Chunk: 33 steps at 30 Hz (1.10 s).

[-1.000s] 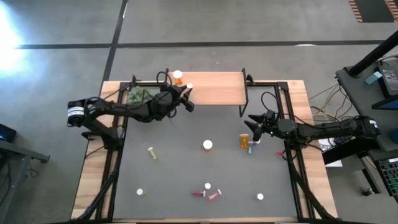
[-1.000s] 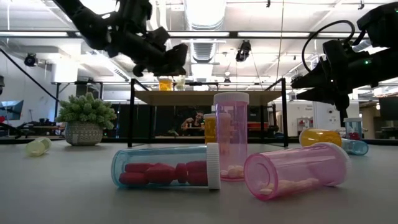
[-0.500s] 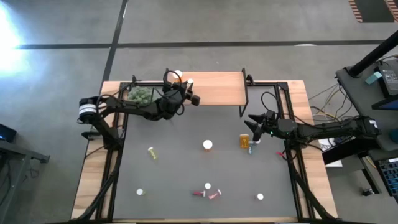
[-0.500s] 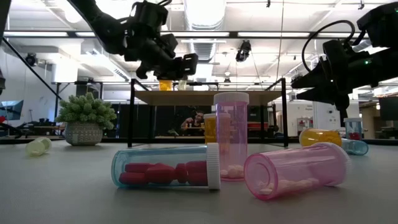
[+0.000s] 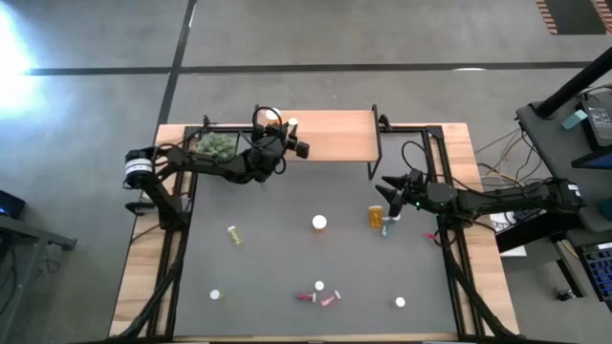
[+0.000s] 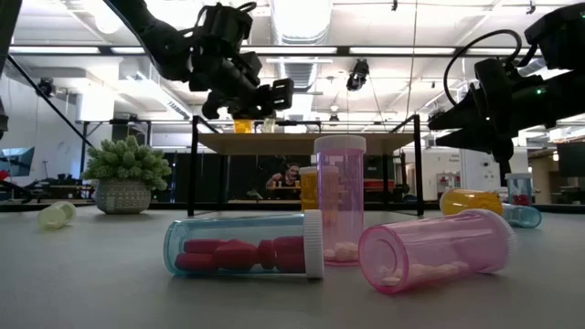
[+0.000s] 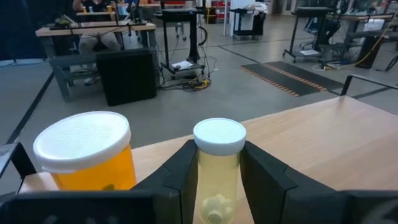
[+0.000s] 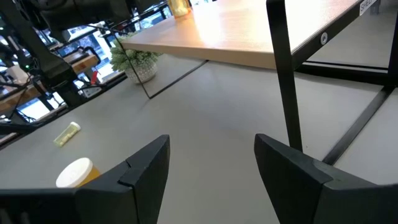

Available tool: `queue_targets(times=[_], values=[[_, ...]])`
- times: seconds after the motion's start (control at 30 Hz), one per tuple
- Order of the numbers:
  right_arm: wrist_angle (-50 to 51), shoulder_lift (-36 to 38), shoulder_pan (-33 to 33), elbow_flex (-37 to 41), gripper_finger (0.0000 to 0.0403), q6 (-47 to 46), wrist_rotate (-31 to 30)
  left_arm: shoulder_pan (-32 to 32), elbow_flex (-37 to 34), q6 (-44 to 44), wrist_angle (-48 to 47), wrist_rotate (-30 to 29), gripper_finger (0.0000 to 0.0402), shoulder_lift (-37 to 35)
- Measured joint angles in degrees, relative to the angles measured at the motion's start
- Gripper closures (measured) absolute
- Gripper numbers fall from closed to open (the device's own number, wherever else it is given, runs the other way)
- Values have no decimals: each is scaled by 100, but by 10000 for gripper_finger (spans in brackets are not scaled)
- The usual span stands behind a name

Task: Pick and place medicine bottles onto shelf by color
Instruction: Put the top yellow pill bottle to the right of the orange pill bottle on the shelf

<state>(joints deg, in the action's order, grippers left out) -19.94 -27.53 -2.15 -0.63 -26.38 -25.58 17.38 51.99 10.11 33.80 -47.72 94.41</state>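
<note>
In the upper middle of the overhead view, the left tool (image 5: 298, 149) is clenched on a pale yellow bottle (image 7: 217, 168), holding it upright over the left end of the shelf (image 5: 335, 137), just beside an orange bottle (image 7: 90, 158) standing there. At right, the right tool (image 5: 390, 188) hangs released above the counter (image 5: 277, 258), near another orange bottle (image 5: 375, 216).

The left arm reaches from the left edge toward the far middle, its left gripper (image 5: 292, 137) raised, fingers (image 7: 181, 175) pinched nearly together on a small bottle (image 7: 218, 165). The right arm stretches in from the right, right gripper (image 5: 386, 188) hovering with fingers spread
</note>
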Motion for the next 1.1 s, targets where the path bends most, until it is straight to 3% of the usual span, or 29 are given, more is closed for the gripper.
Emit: queue_targets(times=[0.73, 1.1], values=[[0, 0, 0, 1, 179, 0, 0, 164, -4, -38, -63, 137, 311, 0], [-2, 0, 0, -1, 179, -1, -2, 178, 274, 12, -583, 239, 311, 0]])
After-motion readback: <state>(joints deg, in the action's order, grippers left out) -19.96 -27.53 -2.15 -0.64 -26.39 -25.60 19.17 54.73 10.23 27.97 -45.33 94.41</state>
